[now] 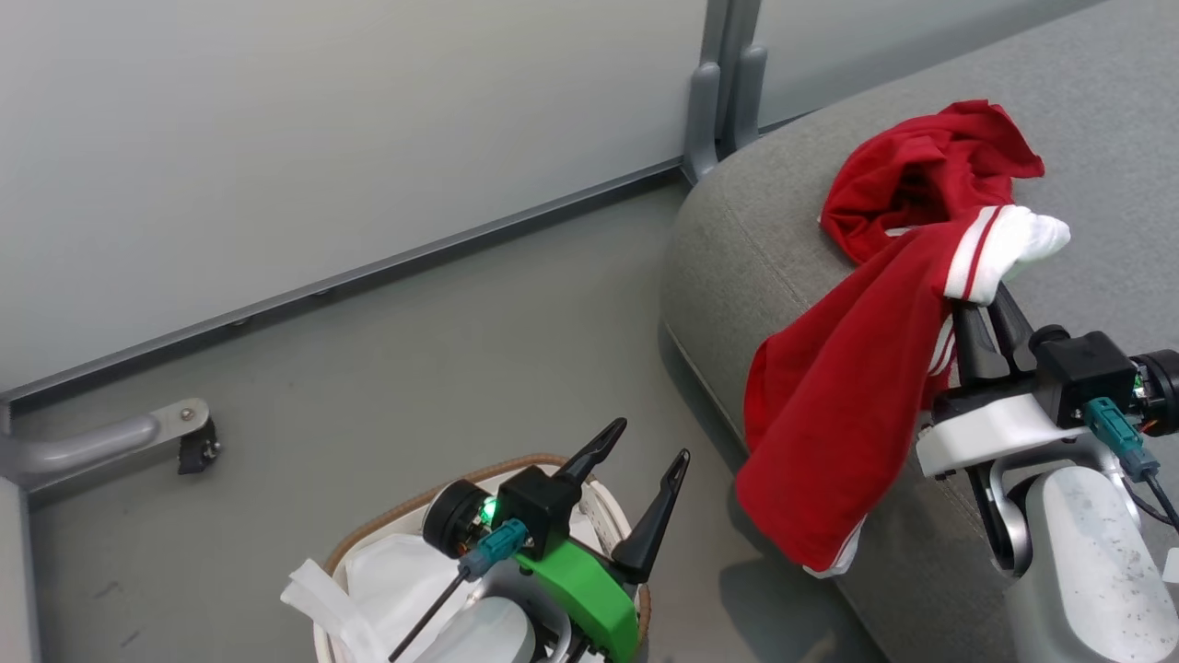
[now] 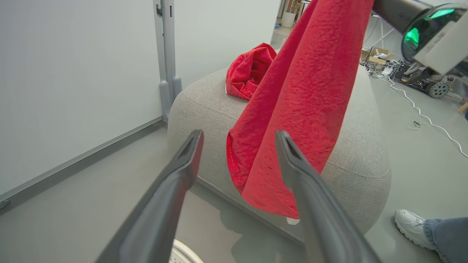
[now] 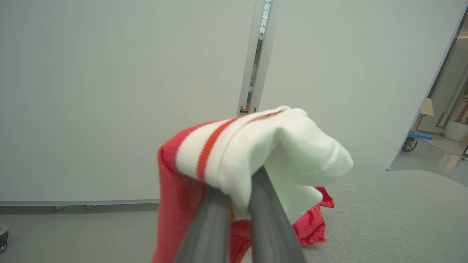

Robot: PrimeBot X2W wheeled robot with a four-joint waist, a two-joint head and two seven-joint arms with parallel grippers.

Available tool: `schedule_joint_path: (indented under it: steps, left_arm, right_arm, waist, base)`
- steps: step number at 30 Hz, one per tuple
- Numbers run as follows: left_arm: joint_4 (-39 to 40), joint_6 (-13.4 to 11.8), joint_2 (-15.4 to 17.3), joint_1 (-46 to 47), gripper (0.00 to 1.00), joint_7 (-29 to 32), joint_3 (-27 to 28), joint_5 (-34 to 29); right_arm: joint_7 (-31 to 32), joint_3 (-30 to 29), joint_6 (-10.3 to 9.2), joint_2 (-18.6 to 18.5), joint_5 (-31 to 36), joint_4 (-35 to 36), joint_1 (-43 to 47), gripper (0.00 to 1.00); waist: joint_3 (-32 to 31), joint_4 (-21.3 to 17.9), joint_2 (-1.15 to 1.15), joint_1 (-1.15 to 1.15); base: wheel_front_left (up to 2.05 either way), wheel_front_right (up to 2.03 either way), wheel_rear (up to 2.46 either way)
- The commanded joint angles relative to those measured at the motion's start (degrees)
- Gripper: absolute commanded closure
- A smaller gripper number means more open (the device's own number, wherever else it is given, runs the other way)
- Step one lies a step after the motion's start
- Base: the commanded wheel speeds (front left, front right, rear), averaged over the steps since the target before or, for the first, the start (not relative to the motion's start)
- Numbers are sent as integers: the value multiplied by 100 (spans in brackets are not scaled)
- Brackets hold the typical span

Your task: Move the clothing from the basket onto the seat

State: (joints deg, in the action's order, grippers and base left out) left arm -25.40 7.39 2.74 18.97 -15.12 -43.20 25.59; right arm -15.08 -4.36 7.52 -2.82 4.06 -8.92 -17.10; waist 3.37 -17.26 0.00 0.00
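One red garment [image 1: 857, 368] clenched in right end effector [image 1: 984, 318] against seat [image 1: 1087, 138], left end effector [image 1: 650, 440] released above basket [image 1: 414, 502]

The seat [image 1: 764, 230] is showing matt, coarse-woven grey fabric; the red garment [image 1: 847, 387] is looking like soft, pebbled cloth, with its white cuff [image 1: 1013, 241] ribbed. The basket [image 1: 387, 523] is showing a woven brown rim over smooth white plastic — the floor [image 1: 414, 350] is gleaming faintly.
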Motion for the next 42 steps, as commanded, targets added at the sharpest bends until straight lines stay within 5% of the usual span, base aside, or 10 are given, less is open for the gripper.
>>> schedule_joint_path:
  steps: [1,13,31,36,42]
  left_arm:
    - [-12,17,30,120,0,-4,-8,-23]
    - [-133,17,41,412,0,-4,-93,-149]
    - [91,18,363,1165,0,-4,70,-596]
    - [161,18,464,1323,0,-4,138,-724]
    - [199,18,542,1431,0,-4,174,-830]
  right_arm:
    - [-13,-42,-6,-13,12,40,-106,100]
    - [-13,-177,-7,-189,313,183,-1342,100]
    - [54,-897,-7,-2528,476,-1764,-5571,100]
    - [-6,-1109,-7,-2709,576,-2243,-5460,100]
    - [-15,-1583,-7,-2373,579,-2383,-4421,100]
  waist:
    - [349,-362,0,0]
    - [841,-130,0,0]
    - [2279,566,0,0]
    - [2645,548,0,0]
    - [2935,425,0,0]
  base:
    - [0,0,0]
    - [0,0,0]
    - [0,0,0]
    - [0,0,0]
    - [0,0,0]
